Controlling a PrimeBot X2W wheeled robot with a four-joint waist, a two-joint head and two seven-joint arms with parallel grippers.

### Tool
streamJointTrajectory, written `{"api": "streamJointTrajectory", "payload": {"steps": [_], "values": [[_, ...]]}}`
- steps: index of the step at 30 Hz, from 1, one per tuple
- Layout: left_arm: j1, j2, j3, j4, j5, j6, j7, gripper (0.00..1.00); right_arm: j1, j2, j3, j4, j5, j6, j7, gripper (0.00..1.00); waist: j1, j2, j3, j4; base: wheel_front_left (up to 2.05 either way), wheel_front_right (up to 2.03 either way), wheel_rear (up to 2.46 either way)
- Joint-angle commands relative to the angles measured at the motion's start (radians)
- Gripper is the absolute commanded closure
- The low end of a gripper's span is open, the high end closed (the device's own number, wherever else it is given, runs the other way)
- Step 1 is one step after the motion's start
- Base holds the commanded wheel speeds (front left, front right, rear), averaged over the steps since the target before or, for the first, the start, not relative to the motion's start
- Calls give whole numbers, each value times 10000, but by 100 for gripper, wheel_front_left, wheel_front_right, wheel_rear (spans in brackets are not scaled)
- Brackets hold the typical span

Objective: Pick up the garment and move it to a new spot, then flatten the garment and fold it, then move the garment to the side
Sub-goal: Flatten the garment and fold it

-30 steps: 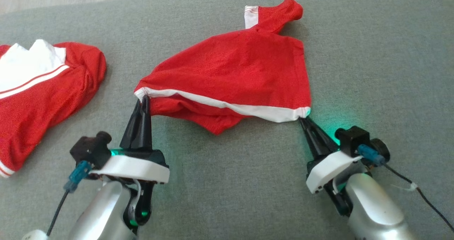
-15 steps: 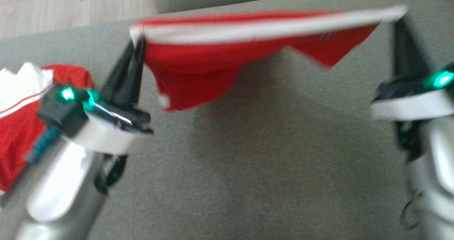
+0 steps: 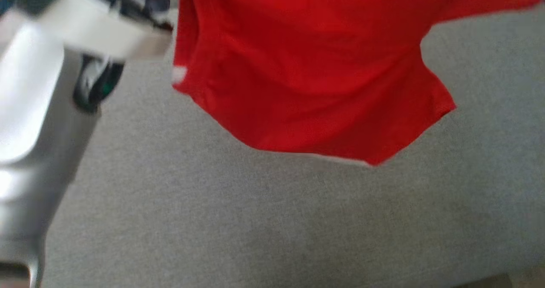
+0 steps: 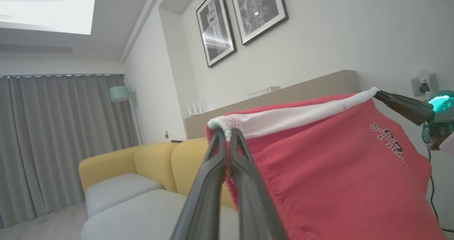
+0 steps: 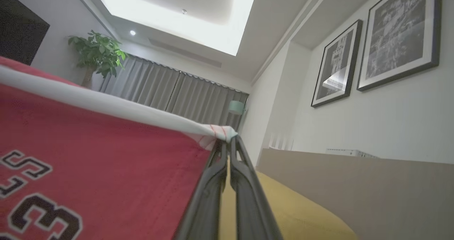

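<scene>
Where the left gripper (image 4: 227, 135) closes, its two dark fingers pinch one corner of the white hem band (image 4: 294, 116) of a red jersey (image 4: 337, 169), jaws pressed together on the cloth. The right gripper (image 5: 227, 143) clamps the opposite corner of the same band in like manner, jaws drawn tight on the fabric. Between the two grips the band runs taut and nearly straight, and the jersey hangs from it in the air, above the grey upholstered surface (image 3: 255, 220). Dark block lettering (image 5: 42, 217) marks the face of the cloth turned toward the right wrist camera. In the head view the red fabric spreads across the upper part, its lower edge ending in a pointed corner over the grey surface; the silver left forearm (image 3: 25, 109) rises at the left, blurred. Beyond the jersey, the left wrist view shows a yellow sofa (image 4: 149, 162), grey curtains (image 4: 53, 140), a teal lamp (image 4: 118, 93) and two framed pictures (image 4: 216, 27) on the pale wall. A potted plant (image 5: 95, 52) stands beside the curtains in the right wrist view.
</scene>
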Motion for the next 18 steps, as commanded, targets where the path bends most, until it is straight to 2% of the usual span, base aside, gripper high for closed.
{"api": "streamJointTrajectory", "payload": {"steps": [1, 6, 11, 14, 18], "values": [[-773, 214, 308, 109, -1, -77, 77, 100, -580, -224, 268, 113, 154, -7, -7, 100, 0, 0, 542, -142, 0, 0, 0], [-2370, -88, -7, 1656, 334, -161, -453, 100, -2133, -408, 764, 1112, 361, -7, -7, 100, 0, 0, 1565, -266, 0, 0, 0], [-3752, -405, -258, 2833, 738, -195, -1548, 100, -3183, -420, 327, 684, -154, -7, -7, 100, 0, 0, 2187, -366, 0, 0, 0], [-3993, -533, -539, 3286, 729, -209, -1941, 100, -3195, -286, -56, 214, -401, -7, -7, 100, 0, 0, 2331, -388, 0, 0, 0], [-3270, -413, -1173, 3429, 622, -217, -2265, 100, -2304, -100, -146, -355, -592, -7, -7, 100, 0, 0, 2351, -397, 0, 0, 0]]}}
